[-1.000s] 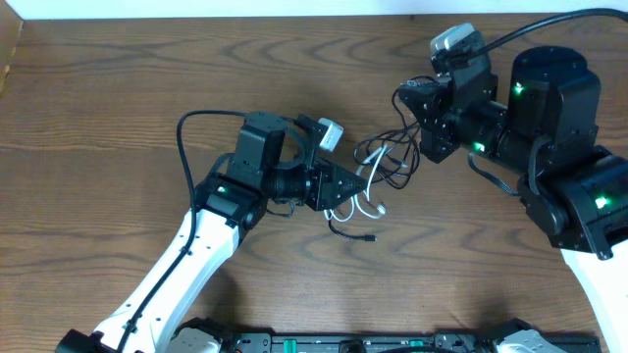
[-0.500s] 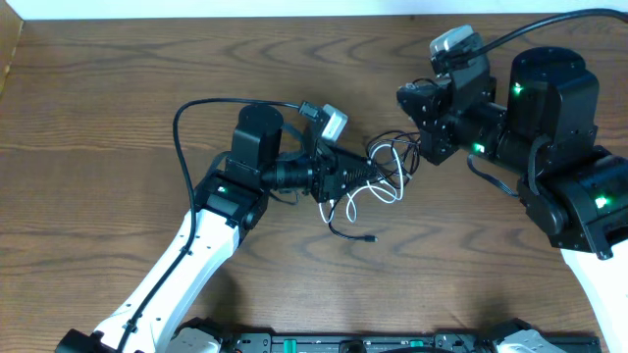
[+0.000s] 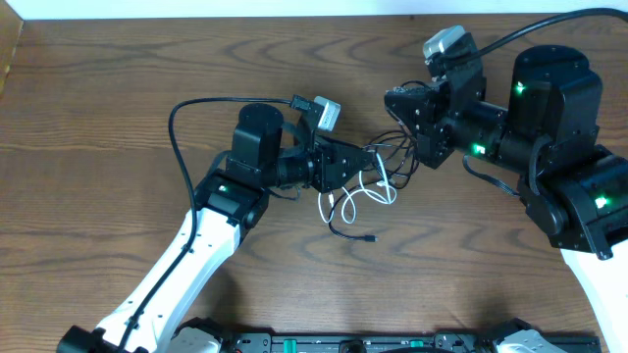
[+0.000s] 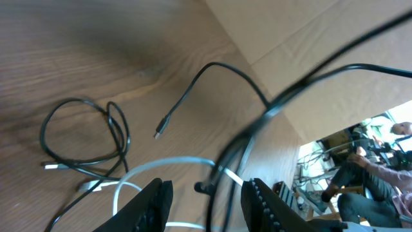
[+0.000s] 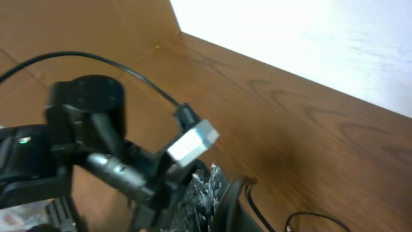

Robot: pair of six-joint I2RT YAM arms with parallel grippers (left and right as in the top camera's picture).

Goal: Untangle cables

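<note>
The cables [image 3: 385,169] form a loose wad of thin black loops and one white cord [image 3: 377,190] between the two arms. My left gripper [image 3: 361,165] reaches into the wad from the left. In the left wrist view its jaws [image 4: 206,196] stand apart, and a black cord [image 4: 228,161] and the white cord [image 4: 161,162] pass between them without being pinched. A black loop [image 4: 84,138] lies on the wood beyond. My right gripper [image 3: 404,127] is at the wad's right side. In the right wrist view the right gripper [image 5: 222,193] is shut, with a thin black cord [image 5: 250,193] running out beside it.
A loose black cord end with a small plug [image 3: 367,237] trails toward the front of the wooden table [image 3: 118,98]. The left arm's thick wire [image 3: 186,118] arcs over the table at the left. A cardboard wall [image 4: 309,38] stands past the table edge.
My left gripper swung up and toward the back of the table, into the wad. The right gripper edged slightly left and stayed shut.
</note>
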